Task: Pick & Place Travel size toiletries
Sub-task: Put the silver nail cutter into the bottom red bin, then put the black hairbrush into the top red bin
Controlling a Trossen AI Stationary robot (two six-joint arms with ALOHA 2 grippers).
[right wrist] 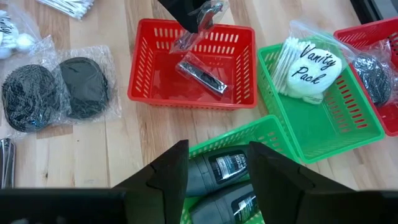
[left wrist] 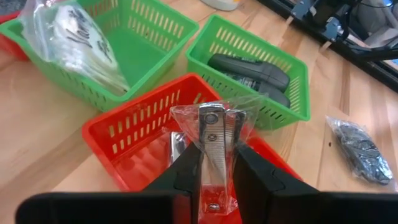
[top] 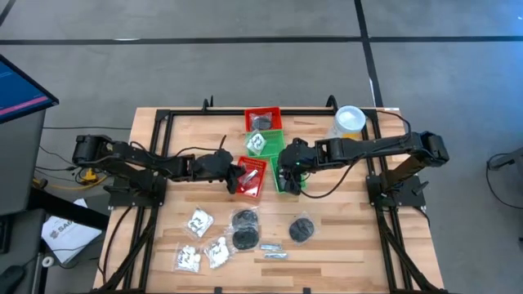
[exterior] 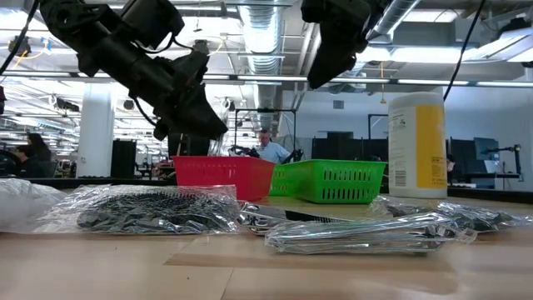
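Left pincer [left wrist: 214,180], angled down over the red basket [left wrist: 134,134], clamps a slim silvery sachet [left wrist: 214,134]; right pincer [right wrist: 217,168] hangs open alongside.

The clear plastic packet of white cotton swabs and pads [right wrist: 309,67], lying in a green mesh basket [right wrist: 348,134], carries the words "Vanity Pack" in black script. The same packet shows in the left wrist view [left wrist: 74,43], where only a few black script strokes appear and cannot be read. The dark grey bottles [right wrist: 219,176] in the nearer green basket and the tall yellow canister [exterior: 418,143] bear print too small to read.
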